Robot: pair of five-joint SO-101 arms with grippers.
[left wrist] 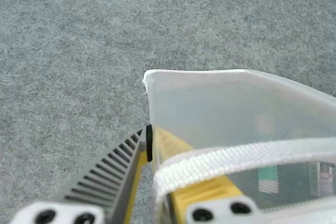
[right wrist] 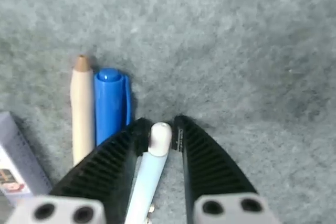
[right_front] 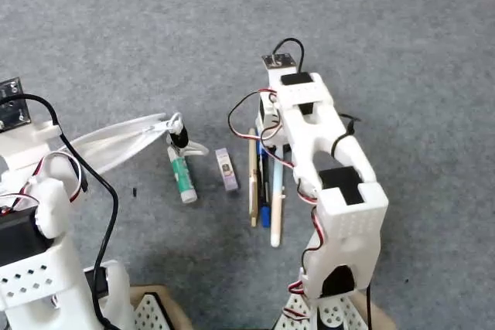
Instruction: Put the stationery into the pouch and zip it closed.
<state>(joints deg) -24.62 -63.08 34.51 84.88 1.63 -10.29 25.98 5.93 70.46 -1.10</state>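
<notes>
My left gripper [left wrist: 149,145] is shut on the edge of a translucent white pouch [left wrist: 220,114], with its yellow pad inside and its grey finger outside. In the high view the pouch [right_front: 124,141] lies at the left with its mouth toward the stationery. A green-and-white glue tube [right_front: 182,177], a small purple box [right_front: 226,169], a wooden pencil [right_front: 253,183], a blue pen [right_front: 264,195] and a pale blue pen [right_front: 277,210] lie in a row on the mat. My right gripper [right wrist: 160,124] is down on the mat, its black fingers open around the pale blue pen [right wrist: 152,166] near its white end.
Grey carpet-like mat [right_front: 402,52] covers the table, with free room at the far side and right. The pencil [right wrist: 81,108] and blue pen [right wrist: 111,103] lie close beside my right gripper. The purple box [right wrist: 16,161] is just beyond them.
</notes>
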